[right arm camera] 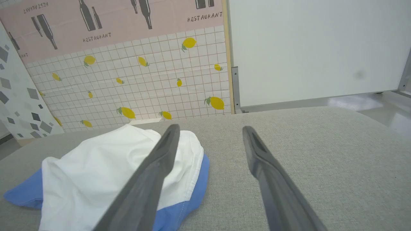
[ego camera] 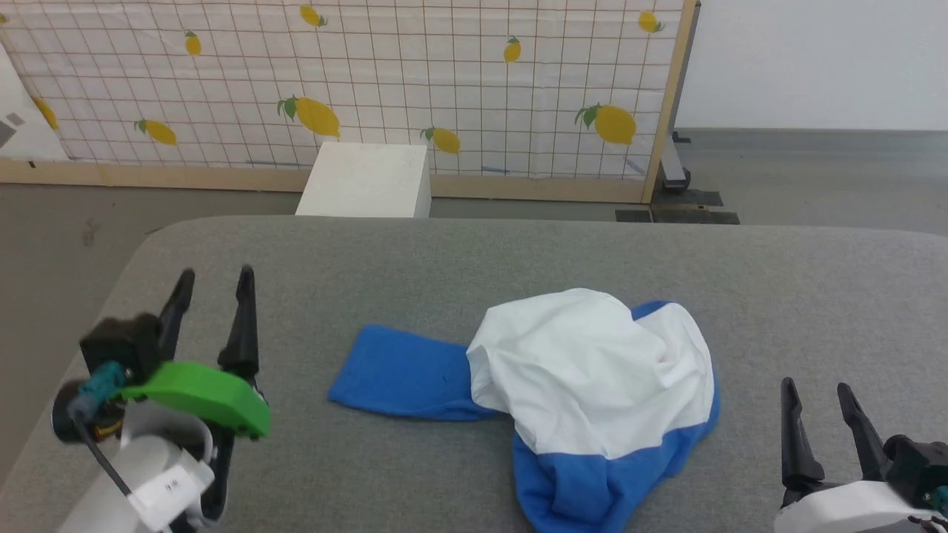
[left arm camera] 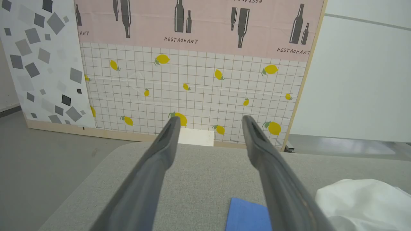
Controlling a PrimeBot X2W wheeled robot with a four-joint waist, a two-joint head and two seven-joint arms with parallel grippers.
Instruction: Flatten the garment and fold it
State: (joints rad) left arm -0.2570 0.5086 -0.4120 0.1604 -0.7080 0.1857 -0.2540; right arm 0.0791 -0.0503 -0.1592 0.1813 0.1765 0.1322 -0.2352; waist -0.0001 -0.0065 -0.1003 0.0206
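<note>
The garment lies crumpled in a heap on the grey table, white body on top, blue band below, one blue sleeve stretched flat to the left. My left gripper hovers open at the table's left, well clear of the sleeve. In the left wrist view the gripper frames bare table, with the blue sleeve and white cloth low right. My right gripper stands open at the lower right, just right of the heap. In the right wrist view the gripper has the garment to its left.
A rigid white box stands on the floor behind the table's far edge. A lemon-print panel in a wooden frame closes the back, with a white wall to its right. The table's rounded left corner is near my left arm.
</note>
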